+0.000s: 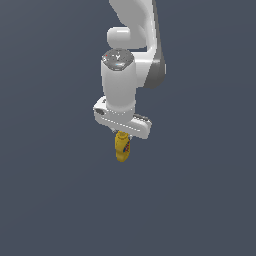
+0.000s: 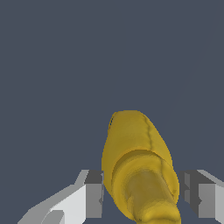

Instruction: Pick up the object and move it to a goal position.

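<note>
One white arm is reaching down from the top of the exterior view, wrist pointing straight down over a flat grey-blue floor. The gripper is sitting at the lower end of the arm, its crossbar tilting slightly down toward the exterior view's right.

The bottle is hanging out from beneath the gripper, small and yellow, far smaller than the hand above it. It is standing roughly upright, leaning a little. A red-and-blue mark is showing on the side facing the exterior view's right. The upper end of the bottle is disappearing under the crossbar, but the fingertips are just showing from this angle.

In the wrist view the bottle is filling the middle of the frame, the narrower rounded cap nearest the camera and the wider body running away from it. One finger is sitting on one side and the other finger on the opposite side. The jaws are standing part-way closed, with the bottle between them. The first pad is looking flush against the yellow side; at the second a thin dark strip is showing, so contact there is unclear.

No shadow or contact with the floor is visible beneath the bottle.
</note>
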`<action>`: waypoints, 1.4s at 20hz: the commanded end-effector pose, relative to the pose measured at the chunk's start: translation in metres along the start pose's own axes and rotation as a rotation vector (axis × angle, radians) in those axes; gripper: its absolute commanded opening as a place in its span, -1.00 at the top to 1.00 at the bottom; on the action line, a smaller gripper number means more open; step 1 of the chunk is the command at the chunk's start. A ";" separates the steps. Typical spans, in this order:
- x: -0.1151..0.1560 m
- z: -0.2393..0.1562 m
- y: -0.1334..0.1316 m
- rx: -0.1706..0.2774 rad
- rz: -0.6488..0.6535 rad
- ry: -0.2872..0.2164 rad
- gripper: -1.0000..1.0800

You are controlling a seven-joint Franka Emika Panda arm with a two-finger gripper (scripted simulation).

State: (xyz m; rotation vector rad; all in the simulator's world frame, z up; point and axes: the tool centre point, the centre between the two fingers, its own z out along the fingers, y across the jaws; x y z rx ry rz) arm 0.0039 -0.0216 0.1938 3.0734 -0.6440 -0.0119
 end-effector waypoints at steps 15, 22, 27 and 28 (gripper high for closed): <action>0.077 -0.068 0.013 0.003 0.000 0.008 1.00; 0.091 -0.079 0.014 0.003 0.000 0.008 1.00; 0.095 -0.081 0.015 0.003 0.000 0.007 1.00; 0.095 -0.081 0.015 0.003 0.000 0.007 1.00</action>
